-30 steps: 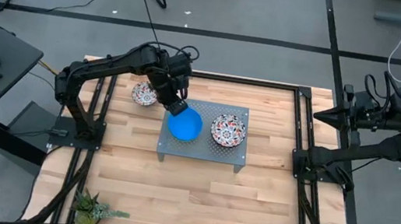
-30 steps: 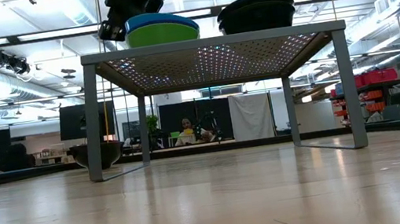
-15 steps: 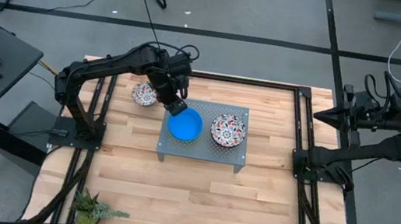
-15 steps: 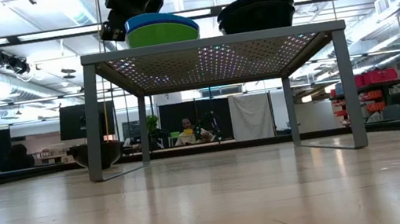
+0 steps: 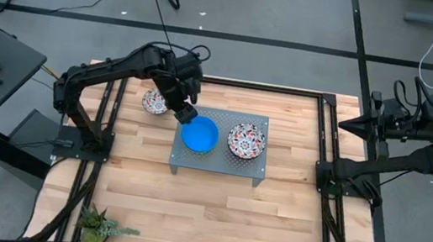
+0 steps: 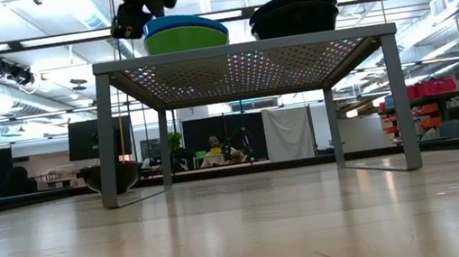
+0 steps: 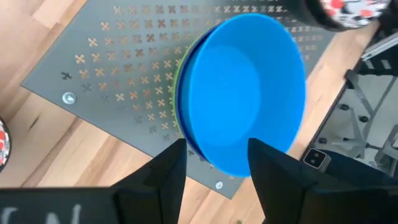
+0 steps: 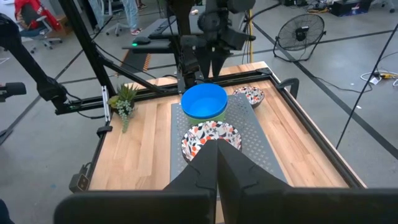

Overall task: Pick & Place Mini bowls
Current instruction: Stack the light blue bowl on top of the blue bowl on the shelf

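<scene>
Open lab hall behind, ceiling lights and shelving visible level across; butcher-block bench (image 5: pixel 206 196) under both arms, grey perforated metal tray (image 5: pixel 231 167) standing on legs mid-bench. On tray: bright blue bowl (image 5: pixel 199 135) nested on green bowl (image 6: pixel 186 38), green rim peeking out beneath in left wrist view; beside it a floral bowl (image 5: pixel 247 140) stacked over a dark bowl (image 6: pixel 293 13). One more floral bowl (image 5: pixel 155 100) off the tray on bare wood, just beside the tray's far left corner. Left end effector (image 5: pixel 186 116) just above blue bowl's rim on the side toward that loose bowl, fingers (image 7: pixel 163 176) spread apart, holding nothing, straddling the rim's edge in wrist view. Key relation: loose floral bowl close by the left end effector, on the side away from the stack; bowls round, no long axis to mind. Left arm far nearer; likely its job. Right end effector (image 8: pixel 217 155) parked off the bench's right edge, fingers pressed together, empty. Small spiky plant (image 5: pixel 100 225) at near left corner, well apart.
</scene>
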